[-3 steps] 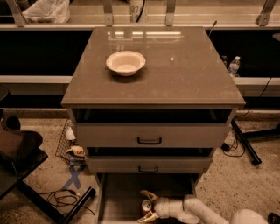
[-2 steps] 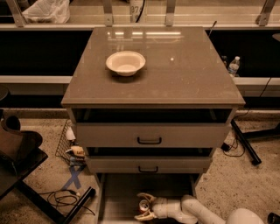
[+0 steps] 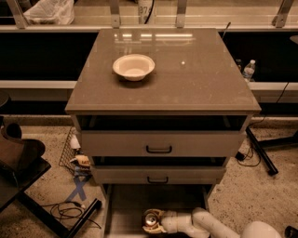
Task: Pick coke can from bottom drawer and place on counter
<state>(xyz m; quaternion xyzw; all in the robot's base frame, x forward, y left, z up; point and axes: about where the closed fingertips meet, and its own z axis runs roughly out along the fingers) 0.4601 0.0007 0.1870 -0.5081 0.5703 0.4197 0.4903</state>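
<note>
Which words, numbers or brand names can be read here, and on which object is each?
No text reads clearly.
White container behind the counter: dark marks, too blurred.
Plastic bottle: label too small.
Coke can at the pincer, in the bottom drawer: only its silver top shows, no lettering.

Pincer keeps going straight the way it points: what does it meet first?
The small red soda can, apparently right at the tip of the pincer in the wide grey bottom drawer; depth unclear.

The pincer (image 3: 152, 221) has edged left inside the bottom drawer (image 3: 125, 204), seemingly clasping the coke can (image 3: 150, 219) now.
</note>
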